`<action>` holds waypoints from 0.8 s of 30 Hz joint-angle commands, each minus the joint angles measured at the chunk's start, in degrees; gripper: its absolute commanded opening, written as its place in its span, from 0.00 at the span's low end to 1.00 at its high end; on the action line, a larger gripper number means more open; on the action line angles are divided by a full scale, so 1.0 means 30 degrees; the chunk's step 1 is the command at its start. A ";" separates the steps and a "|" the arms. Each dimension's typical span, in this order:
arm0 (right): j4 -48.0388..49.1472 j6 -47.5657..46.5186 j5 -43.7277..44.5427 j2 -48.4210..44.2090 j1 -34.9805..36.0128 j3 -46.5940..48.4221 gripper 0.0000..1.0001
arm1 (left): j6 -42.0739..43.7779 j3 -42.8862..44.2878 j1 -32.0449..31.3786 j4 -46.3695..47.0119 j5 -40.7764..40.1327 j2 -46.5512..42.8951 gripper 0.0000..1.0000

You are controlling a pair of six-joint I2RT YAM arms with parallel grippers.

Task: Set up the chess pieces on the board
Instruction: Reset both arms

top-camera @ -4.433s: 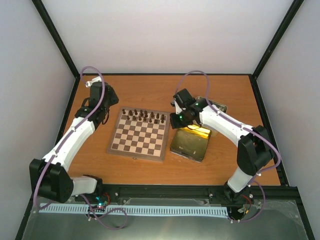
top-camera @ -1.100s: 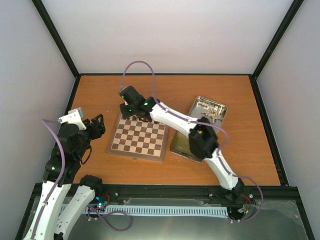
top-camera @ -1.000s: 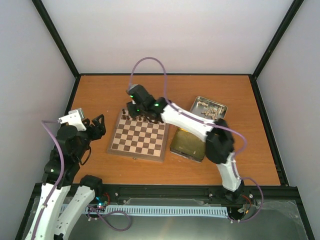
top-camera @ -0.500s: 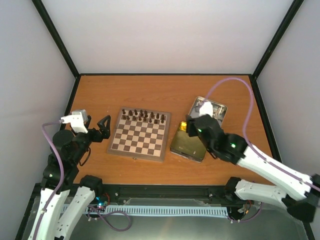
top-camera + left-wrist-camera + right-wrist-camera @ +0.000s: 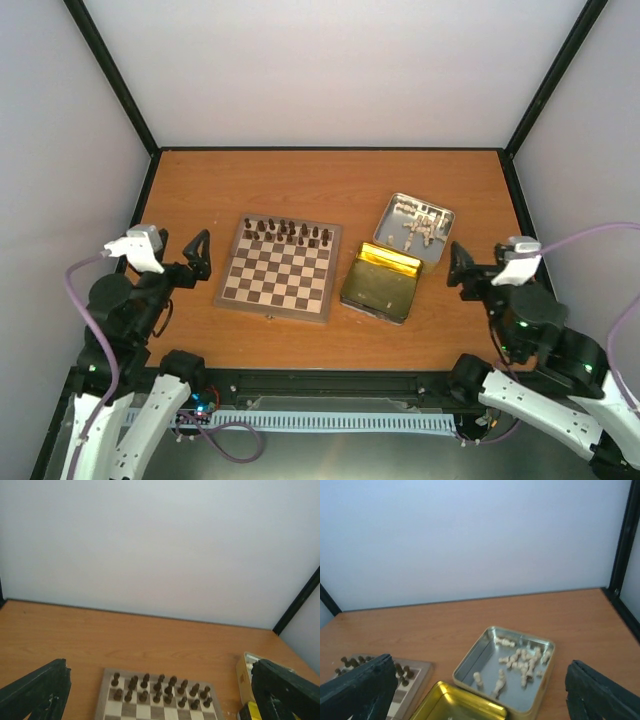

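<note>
The board (image 5: 278, 285) lies left of the table's middle. Dark brown chess pieces (image 5: 288, 233) stand upright in its two far rows, and they show again in the left wrist view (image 5: 160, 687) on the board (image 5: 165, 712). My left gripper (image 5: 186, 262) hovers left of the board, open and empty. My right gripper (image 5: 462, 270) hangs near the right side of the table, open and empty. Cream chess pieces (image 5: 525, 661) lie loose in a silver tin (image 5: 470, 661). In the wrist views the left gripper (image 5: 160, 680) and right gripper (image 5: 479, 680) spread wide with nothing between.
The silver tin (image 5: 392, 218) sits right of the board, far side. Its gold-lined lid (image 5: 380, 282) lies open-side up against it, between the board and my right gripper. Black frame posts and white walls border the table.
The right arm has pulled back from over the lid to the table's right side. The left arm has drawn back slightly. The right gripper has opened wider.
</note>
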 commanded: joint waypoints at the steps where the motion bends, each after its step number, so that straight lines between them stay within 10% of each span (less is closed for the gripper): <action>1: -0.0905 -0.1881 0.1157 -0.1682 0.0010 0.1643 0.94 | 0.0988 0.2117 0.0134 0.0491 -0.0985 -0.0671 1.00; 24: 0.0206 -0.3384 0.1792 -0.2441 0.0010 0.1947 0.98 | 0.1638 0.3886 0.0135 0.0021 -0.1463 -0.0996 1.00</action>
